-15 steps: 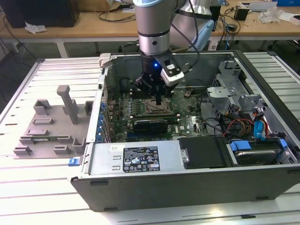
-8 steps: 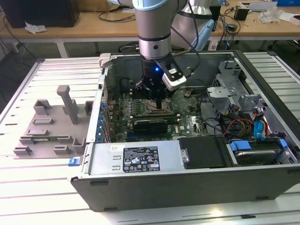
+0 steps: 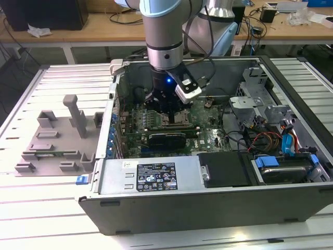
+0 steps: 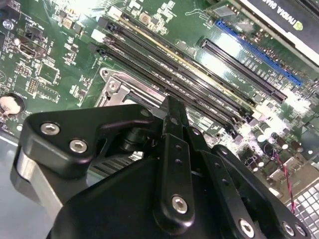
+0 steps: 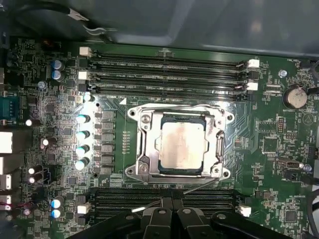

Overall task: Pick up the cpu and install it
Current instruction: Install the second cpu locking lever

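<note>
In the first wrist view the cpu (image 5: pixel 182 147), a square chip with a dull silver top, lies flat inside the motherboard socket's metal frame (image 5: pixel 142 149). My gripper (image 5: pixel 173 211) hangs just beside the socket, over the memory slots, with its two black fingers pressed together and nothing between them. The exterior view has the gripper (image 3: pixel 165 108) low inside the open computer case, right over the socket area (image 3: pixel 177 119). A corner of the socket frame (image 4: pixel 117 89) peeks out past the black gripper body in the second wrist view.
Memory slots (image 5: pixel 169 64) flank the socket on two sides. A black graphics card (image 3: pixel 166 139) lies near the socket. Case walls (image 3: pixel 156 192), a drive cage (image 3: pixel 250 99) and cables (image 3: pixel 260 140) crowd the exterior view's right. A grey plastic tray (image 3: pixel 57 140) with upright blocks sits outside at its left.
</note>
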You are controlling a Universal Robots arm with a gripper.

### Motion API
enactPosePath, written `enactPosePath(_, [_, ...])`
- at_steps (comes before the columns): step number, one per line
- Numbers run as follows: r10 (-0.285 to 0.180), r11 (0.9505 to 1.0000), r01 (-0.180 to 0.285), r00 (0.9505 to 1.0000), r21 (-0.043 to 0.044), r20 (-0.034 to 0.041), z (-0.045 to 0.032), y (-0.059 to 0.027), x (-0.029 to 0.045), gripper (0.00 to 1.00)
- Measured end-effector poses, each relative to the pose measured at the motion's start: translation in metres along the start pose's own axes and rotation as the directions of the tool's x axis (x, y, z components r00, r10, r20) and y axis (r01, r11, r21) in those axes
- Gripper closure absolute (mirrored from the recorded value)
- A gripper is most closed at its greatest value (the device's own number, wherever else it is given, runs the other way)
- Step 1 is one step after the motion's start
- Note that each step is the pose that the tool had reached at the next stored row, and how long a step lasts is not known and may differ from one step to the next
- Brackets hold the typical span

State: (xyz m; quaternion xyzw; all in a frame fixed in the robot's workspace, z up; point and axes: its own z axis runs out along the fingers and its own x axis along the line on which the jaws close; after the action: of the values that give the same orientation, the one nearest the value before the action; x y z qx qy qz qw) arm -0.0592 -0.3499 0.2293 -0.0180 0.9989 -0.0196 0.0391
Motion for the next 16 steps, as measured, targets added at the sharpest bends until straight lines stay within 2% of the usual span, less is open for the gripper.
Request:
enactPosePath(1, [-0.001, 1.0, 0.001, 0.9999, -0.0008, -0.0173, 0.0003, -0.0003, 0.0, 0.89])
enactPosePath(2, [-0.001, 1.0, 0.001, 0.9996, -0.0012, -0.0267, 0.0004, -0.0004, 0.0, 0.89])
enactPosePath(4, [-0.001, 1.0, 0.001, 0.9996, -0.0018, -0.0279, 0.0005, -0.0008, -0.0001, 0.89])
enactPosePath(5, [-0.001, 1.0, 0.001, 0.9996, -0.0019, -0.028, 0.0005, -0.0041, 0.0009, 0.89])
enactPosePath(7, [0.0, 0.9999, 0.0, 0.9996, -0.0127, -0.0265, 0.0008, -0.0075, 0.0068, 0.89])
enactPosePath(8, [0.0, 0.9997, -0.001, 0.9997, -0.0227, -0.0254, 0.0009, -0.0076, 0.01, 0.89])
enactPosePath(9, [0.001, 0.9991, -0.002, 0.9997, -0.0431, -0.024, 0.0012, -0.0087, 0.0153, 0.89])
enactPosePath(12, [0.004, 0.9957, -0.006, 0.9998, -0.0919, -0.0219, 0.0023, -0.0163, 0.0214, 0.89])
enactPosePath(13, [0.005, 0.9949, -0.007, 0.9998, -0.1006, -0.0217, 0.0032, -0.0196, 0.0225, 0.89])
enactPosePath(15, [0.005, 0.9939, -0.008, 0.9998, -0.1096, -0.0214, 0.0046, -0.0234, 0.0232, 0.89])
enactPosePath(16, [0.006, 0.9914, -0.009, 0.9998, -0.1308, -0.0208, 0.0062, -0.0275, 0.0235, 0.89])
